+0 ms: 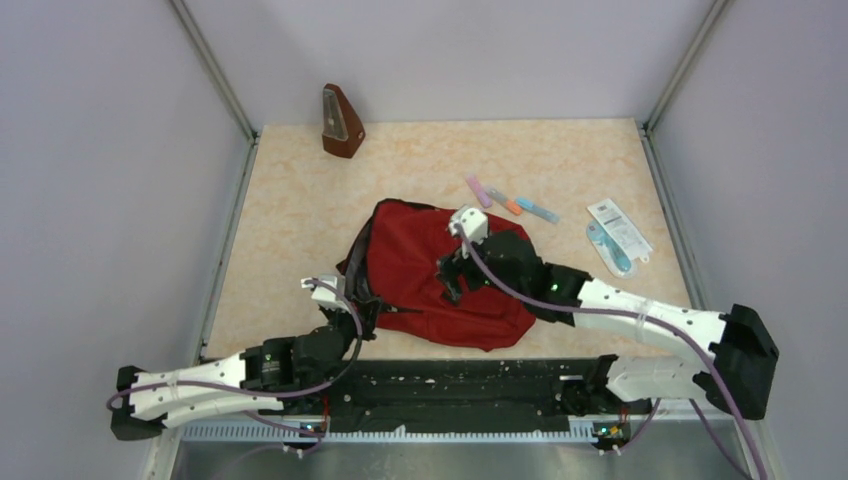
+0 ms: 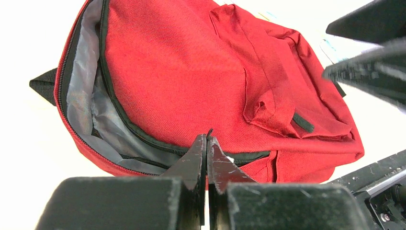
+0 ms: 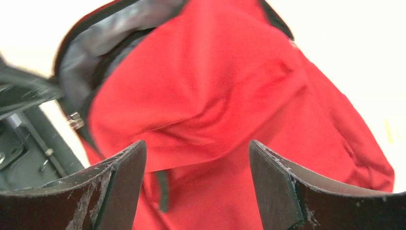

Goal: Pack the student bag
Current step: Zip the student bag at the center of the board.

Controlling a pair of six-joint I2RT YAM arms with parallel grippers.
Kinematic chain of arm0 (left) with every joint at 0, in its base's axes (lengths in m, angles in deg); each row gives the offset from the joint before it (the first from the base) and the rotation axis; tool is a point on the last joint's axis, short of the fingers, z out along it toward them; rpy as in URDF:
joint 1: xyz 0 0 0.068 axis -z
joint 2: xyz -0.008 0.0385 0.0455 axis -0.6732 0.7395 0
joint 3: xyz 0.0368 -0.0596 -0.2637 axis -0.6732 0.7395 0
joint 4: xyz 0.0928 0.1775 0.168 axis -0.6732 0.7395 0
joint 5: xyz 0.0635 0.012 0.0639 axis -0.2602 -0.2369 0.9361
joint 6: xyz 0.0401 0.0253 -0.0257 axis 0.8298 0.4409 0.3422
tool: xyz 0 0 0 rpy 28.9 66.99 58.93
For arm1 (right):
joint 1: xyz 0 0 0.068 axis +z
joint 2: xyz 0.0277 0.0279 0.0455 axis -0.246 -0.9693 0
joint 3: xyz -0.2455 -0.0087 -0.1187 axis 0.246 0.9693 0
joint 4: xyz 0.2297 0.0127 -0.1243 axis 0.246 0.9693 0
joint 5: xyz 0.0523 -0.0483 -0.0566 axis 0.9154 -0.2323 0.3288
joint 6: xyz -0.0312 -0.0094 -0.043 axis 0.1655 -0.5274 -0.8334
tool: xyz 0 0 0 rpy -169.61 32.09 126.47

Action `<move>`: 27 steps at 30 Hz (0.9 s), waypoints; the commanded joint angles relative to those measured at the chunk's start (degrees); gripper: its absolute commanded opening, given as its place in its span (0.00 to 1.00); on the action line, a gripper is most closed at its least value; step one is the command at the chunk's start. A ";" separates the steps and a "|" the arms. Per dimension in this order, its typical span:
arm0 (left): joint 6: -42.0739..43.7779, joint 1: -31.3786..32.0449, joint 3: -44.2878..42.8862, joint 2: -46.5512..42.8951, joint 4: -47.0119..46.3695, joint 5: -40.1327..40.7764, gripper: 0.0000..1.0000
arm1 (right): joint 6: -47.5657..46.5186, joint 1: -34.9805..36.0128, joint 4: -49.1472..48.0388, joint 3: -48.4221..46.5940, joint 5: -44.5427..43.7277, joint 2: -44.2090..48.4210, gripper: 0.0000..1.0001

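The dark red fabric backpack point(image 1: 410, 270) is seemingly held open at its zipper point(image 2: 107, 86) by the shut left gripper point(image 2: 207, 139); the right gripper point(image 3: 196, 146) is spread wide above.

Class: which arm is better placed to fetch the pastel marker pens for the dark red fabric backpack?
Right, probably: the right claw is open above the dark red fabric backpack, with the pastel marker pens on its side. The left claw is shut at the unzipped edge.

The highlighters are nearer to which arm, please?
Right. The right arm holds its jaws over the backpack, just short of the highlighters; the left arm has its jaws at the backpack's left edge.
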 commanded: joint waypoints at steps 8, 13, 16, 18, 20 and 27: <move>0.94 -0.15 -0.30 -1.83 -2.56 2.48 0.00 | -13.50 16.00 -17.38 1.59 1.53 -7.58 0.69; 0.70 -0.15 -1.30 -1.71 -0.22 2.31 0.00 | -15.00 17.61 -17.00 -0.52 2.69 -13.92 0.65; -0.22 -0.15 -1.74 -1.72 1.24 1.86 0.00 | -15.52 17.85 -16.67 -1.55 3.53 -16.28 0.65; -0.75 -0.15 -1.79 -1.68 1.90 1.46 0.00 | -15.62 17.94 -16.16 -2.32 3.68 -17.56 0.60; -0.80 -0.15 -1.85 -1.69 2.10 1.49 0.00 | -15.54 17.95 -15.85 -2.74 2.57 -18.66 0.51; -0.32 -0.24 -2.51 -0.97 2.14 4.05 0.00 | -14.33 18.13 -14.55 -1.56 -2.28 -18.44 0.00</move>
